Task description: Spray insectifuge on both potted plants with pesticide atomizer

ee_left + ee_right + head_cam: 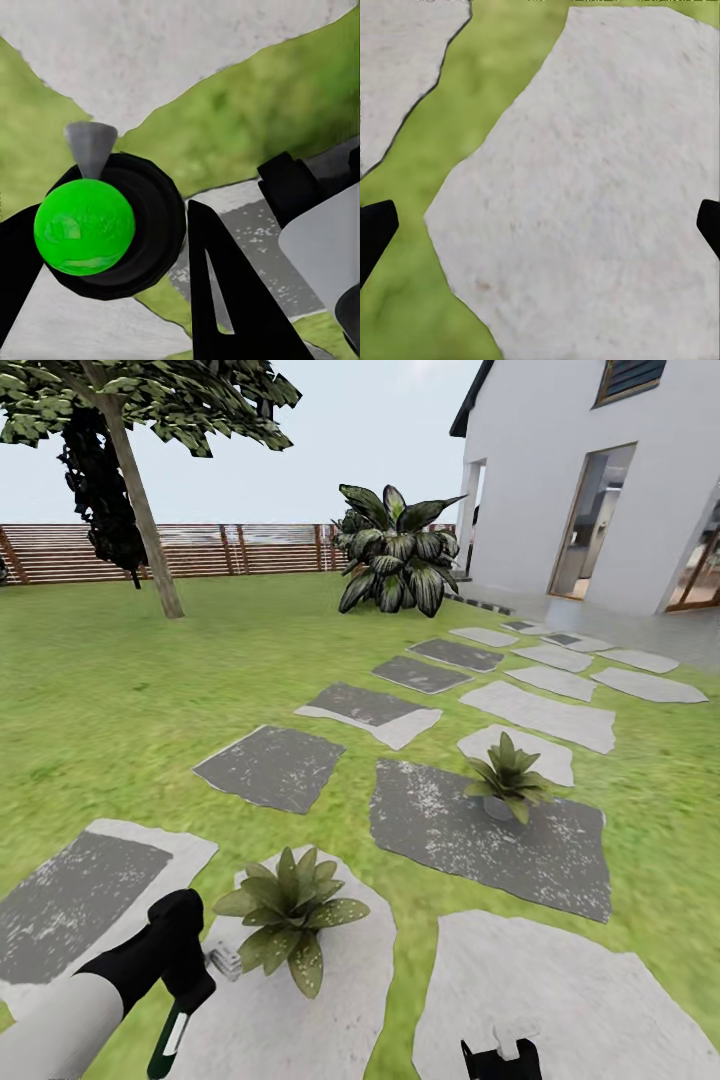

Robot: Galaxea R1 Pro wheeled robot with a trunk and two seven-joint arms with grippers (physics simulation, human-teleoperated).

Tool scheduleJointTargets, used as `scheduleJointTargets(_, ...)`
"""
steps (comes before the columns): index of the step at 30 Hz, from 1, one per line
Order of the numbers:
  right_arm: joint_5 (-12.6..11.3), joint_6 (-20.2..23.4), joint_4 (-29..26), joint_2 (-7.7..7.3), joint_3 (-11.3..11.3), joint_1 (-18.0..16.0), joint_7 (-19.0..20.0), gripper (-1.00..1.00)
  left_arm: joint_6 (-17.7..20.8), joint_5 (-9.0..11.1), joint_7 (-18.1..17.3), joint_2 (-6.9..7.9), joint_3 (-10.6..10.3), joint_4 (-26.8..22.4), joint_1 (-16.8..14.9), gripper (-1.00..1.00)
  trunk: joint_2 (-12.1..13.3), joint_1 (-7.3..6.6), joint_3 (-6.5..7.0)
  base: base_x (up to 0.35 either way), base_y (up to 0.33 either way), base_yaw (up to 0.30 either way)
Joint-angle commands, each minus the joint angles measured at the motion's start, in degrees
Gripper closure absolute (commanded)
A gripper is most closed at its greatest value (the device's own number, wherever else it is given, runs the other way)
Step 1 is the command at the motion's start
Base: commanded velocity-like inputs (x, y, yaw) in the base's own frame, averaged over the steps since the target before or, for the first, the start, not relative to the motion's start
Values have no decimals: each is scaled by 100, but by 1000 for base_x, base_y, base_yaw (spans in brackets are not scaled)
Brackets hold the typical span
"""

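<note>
Head view: at the lower left, the left gripper (pixel 185 975) is clamped on the spray bottle (pixel 168 1040), with the nearer potted plant (pixel 290 915) just beside it. The second potted plant (pixel 508 778) stands right of centre on a dark stone (pixel 440 840). Spraying looks to be in hand.

Left wrist view: the bottle's green top (pixel 84 226) sits between the fingers (pixel 225 300) (nozzle in view).

Right wrist view: the right gripper (pixel 540 225) is spread wide over a pale stone (pixel 585 187).

Next, the far plant needs covering.
</note>
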Motion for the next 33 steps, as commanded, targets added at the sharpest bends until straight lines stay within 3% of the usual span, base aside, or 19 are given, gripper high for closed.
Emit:
scheduleJointTargets(1, 15, -18, 4, -2, 17, -4, 1, -100, 34, -54, -59, -2, -17, -14, -10, 100, -2, 0, -5, 126, 161, 0)
scheduleJointTargets(12, 13, -18, 4, 4, 13, -4, 1, -100, 38, -54, -59, -70, -32, -60, -18, 100, -2, 0, -5, 97, 122, -12)
scheduleJointTargets(21, 13, -18, 4, 6, 14, -4, 1, -100, -32, -54, -69, -72, -61, -48, -8, 100, -2, 0, -5, 1, 1, -271)
scheduleJointTargets(24, 13, -18, 4, 6, 13, -4, 1, -100, -39, -54, -75, 2, -40, -10, 21, 100, -2, 0, -5, -5, 0, -74)
scheduleJointTargets(33, 13, -18, 4, 6, 18, -4, 1, -100, -35, -54, -68, -38, -30, -9, 35, 100, -2, 0, -5, -204, 131, -6)
